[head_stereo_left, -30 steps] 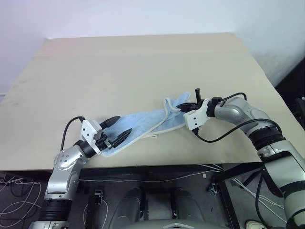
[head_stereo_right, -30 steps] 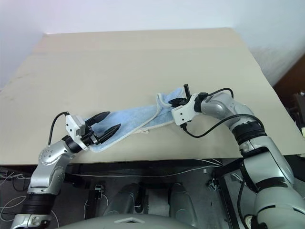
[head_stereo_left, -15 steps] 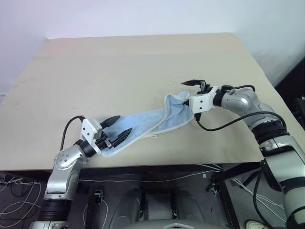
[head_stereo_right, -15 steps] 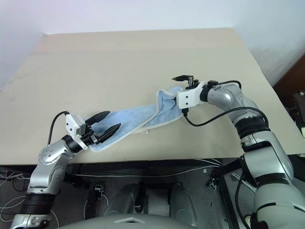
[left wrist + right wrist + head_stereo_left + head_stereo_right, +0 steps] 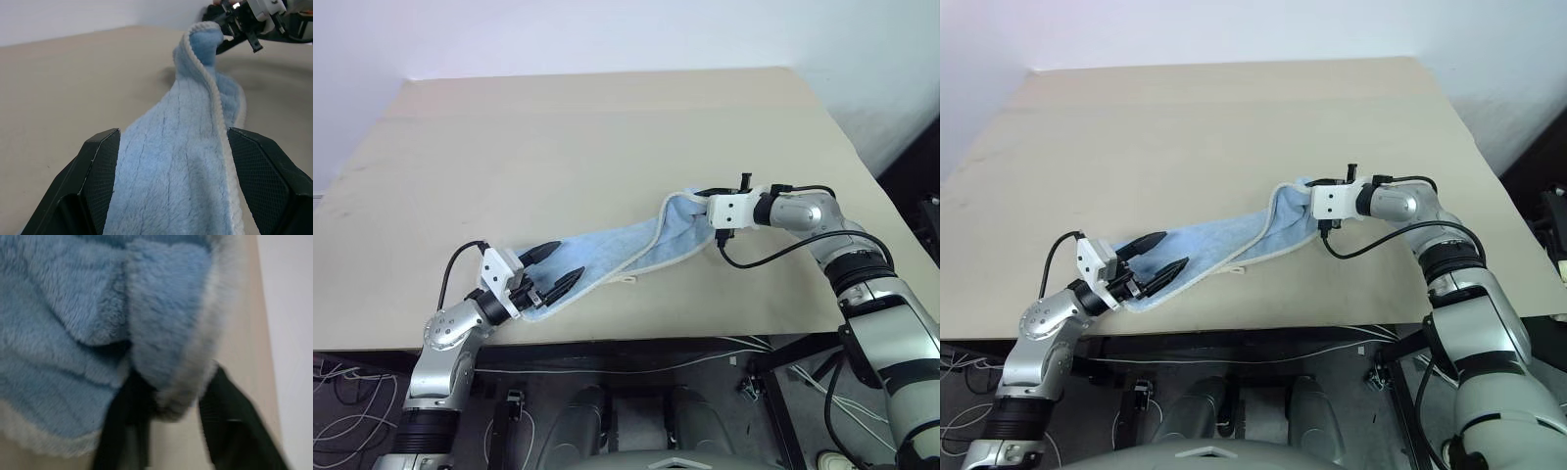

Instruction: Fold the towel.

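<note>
The light blue towel (image 5: 617, 253) lies bunched in a long strip across the front of the table, running from front left to mid right. My left gripper (image 5: 568, 257) is open at the strip's near end, and its fingers (image 5: 98, 176) straddle the cloth without pinching it. My right gripper (image 5: 697, 194) is closing on the towel's far end, which is slightly raised. In the right wrist view its two black fingers (image 5: 225, 431) are closing around a fold of the whitish stitched edge (image 5: 186, 367).
The beige table (image 5: 558, 137) stretches wide behind the towel. Its front edge (image 5: 636, 338) runs just below the left gripper. A black cable (image 5: 783, 255) loops off the right wrist. A white wall stands behind the table.
The right gripper let go, opened, shifted a little right and farther back, rolled, and is now closing on the towel's raised far edge. The left gripper has stayed still.
</note>
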### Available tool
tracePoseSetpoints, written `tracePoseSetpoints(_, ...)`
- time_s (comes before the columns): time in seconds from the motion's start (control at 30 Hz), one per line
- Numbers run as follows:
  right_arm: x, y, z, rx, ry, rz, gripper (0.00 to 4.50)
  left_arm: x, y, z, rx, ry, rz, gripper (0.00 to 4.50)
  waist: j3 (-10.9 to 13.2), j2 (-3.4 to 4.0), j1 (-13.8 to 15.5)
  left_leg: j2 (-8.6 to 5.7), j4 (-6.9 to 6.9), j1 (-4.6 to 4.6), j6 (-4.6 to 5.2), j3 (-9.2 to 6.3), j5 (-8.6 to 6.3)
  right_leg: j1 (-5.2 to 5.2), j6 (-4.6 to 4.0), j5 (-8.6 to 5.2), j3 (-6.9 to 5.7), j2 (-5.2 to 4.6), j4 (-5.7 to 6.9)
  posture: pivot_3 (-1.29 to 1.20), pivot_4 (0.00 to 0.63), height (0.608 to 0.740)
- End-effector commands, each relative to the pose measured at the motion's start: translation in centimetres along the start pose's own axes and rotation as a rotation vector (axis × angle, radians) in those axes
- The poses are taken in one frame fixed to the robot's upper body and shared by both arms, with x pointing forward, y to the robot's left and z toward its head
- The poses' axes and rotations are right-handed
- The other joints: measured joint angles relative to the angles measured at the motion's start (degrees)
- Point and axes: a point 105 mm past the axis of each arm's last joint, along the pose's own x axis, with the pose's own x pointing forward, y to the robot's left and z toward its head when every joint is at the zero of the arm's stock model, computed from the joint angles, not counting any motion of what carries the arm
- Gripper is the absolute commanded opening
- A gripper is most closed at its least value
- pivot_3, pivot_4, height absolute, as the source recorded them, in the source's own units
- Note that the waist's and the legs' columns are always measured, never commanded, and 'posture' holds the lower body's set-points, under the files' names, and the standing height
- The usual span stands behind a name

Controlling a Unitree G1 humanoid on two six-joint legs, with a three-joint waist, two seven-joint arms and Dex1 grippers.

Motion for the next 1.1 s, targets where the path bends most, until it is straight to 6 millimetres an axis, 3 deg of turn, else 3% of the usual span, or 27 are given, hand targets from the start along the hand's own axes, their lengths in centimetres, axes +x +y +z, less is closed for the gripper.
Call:
tracePoseSetpoints(0.03, -0.7, -2.4, 0.5, 0.015, -0.023, -0.083, 0.03, -0.2, 0.1, 0.8, 0.038, -0.017, 0.0, 3.65, 0.0, 0.0, 0.0, 0.0, 0.0, 0.0, 0.0, 0.0, 0.0, 0.0, 0.0, 0.0, 0.0, 0.0, 0.0, 0.0, 0.15, 0.74)
tracePoseSetpoints(0.23, -2.1, -5.6, 1.3, 0.027, -0.054, -0.169, 0.03, -0.3, 0.7, 0.6, 0.039, -0.016, 0.006, 3.65, 0.0, 0.01, 0.1, 0.0, 0.0, 0.0, 0.0, 0.0, 0.0, 0.0, 0.0, 0.0, 0.01, -0.01, 0.0, 0.0, 0.15, 0.74)
tracePoseSetpoints(0.43, -4.9, -10.4, 2.8, -0.038, -0.066, -0.305, 0.03, 0.1, 0.5, 0.2, 0.037, -0.019, -0.004, 3.65, 0.0, 0.08, 0.1, 0.0, -0.01, -0.02, 0.0, 0.0, 0.0, -0.03, 0.0, 0.0, 0.01, -0.02, 0.0, 0.0, 0.15, 0.74)
tracePoseSetpoints(0.6, -7.0, -12.9, 3.8, -0.102, -0.048, -0.346, 0.03, 0.5, 0.2, 0.4, 0.038, -0.028, -0.015, 3.65, 0.0, 0.07, 0.2, 0.0, -0.01, -0.02, 0.0, -0.01, -0.01, -0.03, 0.0, 0.0, 0.02, -0.04, -0.01, 0.0, 0.15, 0.74)
tracePoseSetpoints(0.77, -8.6, -13.4, 2.9, -0.194, 0.061, -0.314, 0.03, 0.6, 0.1, 0.6, 0.038, -0.024, -0.042, 3.65, 0.1, 0.08, 0.3, -0.01, 0.0, -0.06, 0.0, 0.0, -0.01, -0.05, -0.01, -0.01, 0.01, -0.07, -0.02, 0.0, 0.15, 0.74)
tracePoseSetpoints(0.97, -10.2, -12.3, 1.4, -0.199, 0.189, -0.157, 0.03, 0.8, 0.3, 0.5, 0.055, 0.001, -0.066, 3.65, 0.1, 0.12, 0.2, -0.01, -0.02, -0.09, 0.0, 0.0, -0.01, -0.1, -0.01, -0.01, 0.02, -0.07, -0.03, 0.0, 0.15, 0.74)
tracePoseSetpoints(1.1, -10.6, -12.6, 1.2, -0.168, 0.225, -0.131, 0.03, 0.9, 0.3, 0.8, 0.072, 0.002, -0.076, 3.65, 0.1, 0.14, 0.0, 0.0, -0.02, -0.09, 0.0, 0.02, -0.02, -0.1, -0.02, -0.01, 0.03, -0.08, -0.04, 0.0, 0.15, 0.74)
